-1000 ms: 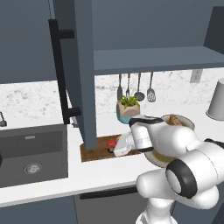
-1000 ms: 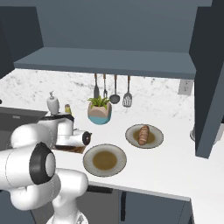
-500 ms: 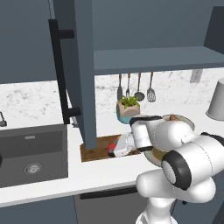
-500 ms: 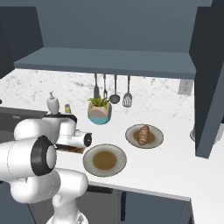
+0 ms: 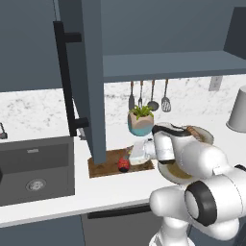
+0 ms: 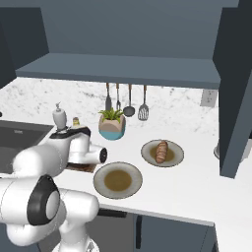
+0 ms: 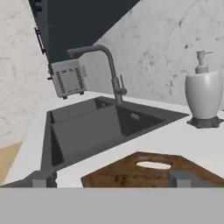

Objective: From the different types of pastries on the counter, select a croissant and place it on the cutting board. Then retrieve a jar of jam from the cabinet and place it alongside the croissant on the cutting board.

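Stretching along the wall, our white marbled counter [image 5: 57, 202] carries a dark sunken sink [image 7: 92, 131] with a grey arched tap [image 7: 105, 65]. Above hangs the blue-grey cabinet [image 5: 89, 72], its door open with a long black bar handle [image 5: 65, 81]. We see the mottled brown cutting board [image 5: 108, 166] bearing the red-topped jar of jam [image 5: 123, 164], just beside our gripper [image 5: 129, 158]; we cannot tell its opening. Two tan plates [image 6: 118, 179] sit near, one holding a dark pastry [image 6: 161, 151]. No writing is legible.

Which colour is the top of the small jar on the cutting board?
Red; the jar shows best in the left base view.
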